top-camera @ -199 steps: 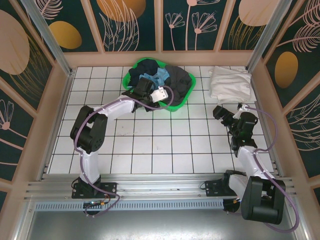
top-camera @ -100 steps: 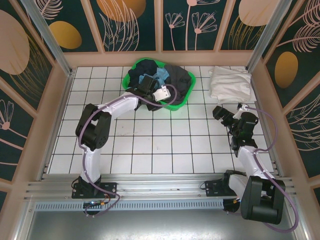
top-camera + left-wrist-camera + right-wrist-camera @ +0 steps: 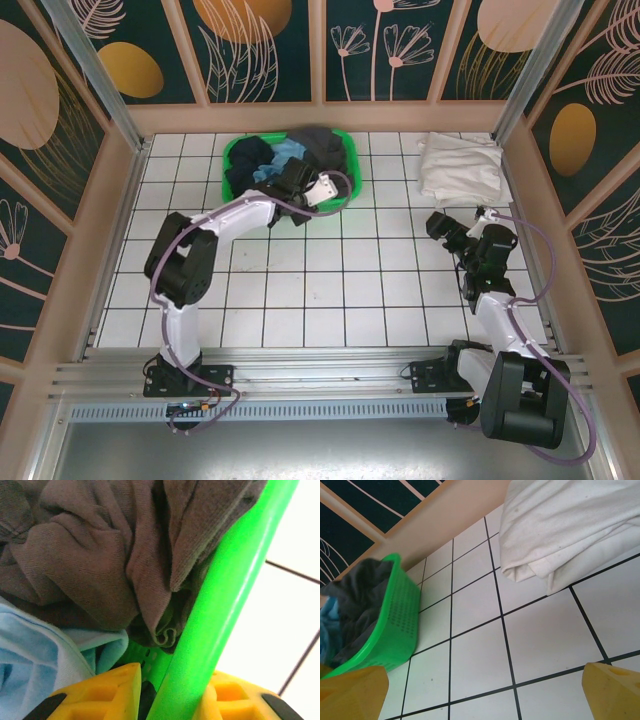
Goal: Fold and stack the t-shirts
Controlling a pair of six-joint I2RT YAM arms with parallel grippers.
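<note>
From above, the green basket (image 3: 228, 160) had slid left on the tabletop (image 3: 300, 290), with dark and sky-blue t-shirts (image 3: 310, 146) heaped inside. In the left wrist view, the left claw (image 3: 172, 692) pinched its rim. In the right wrist view, the right claw (image 3: 485, 690) stood spread, and the white t-shirt (image 3: 560, 525) lay upper right.

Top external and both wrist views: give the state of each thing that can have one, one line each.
green basket, upright on the table, filled with shirts
left end effector, closed on the green basket's rim
right end effector, open, holding nothing
dark grey shirt, crumpled in the basket, unfolded
light blue shirt, crumpled in the basket, unfolded
white shirt, folded, lying on the table apart from the basket
</note>
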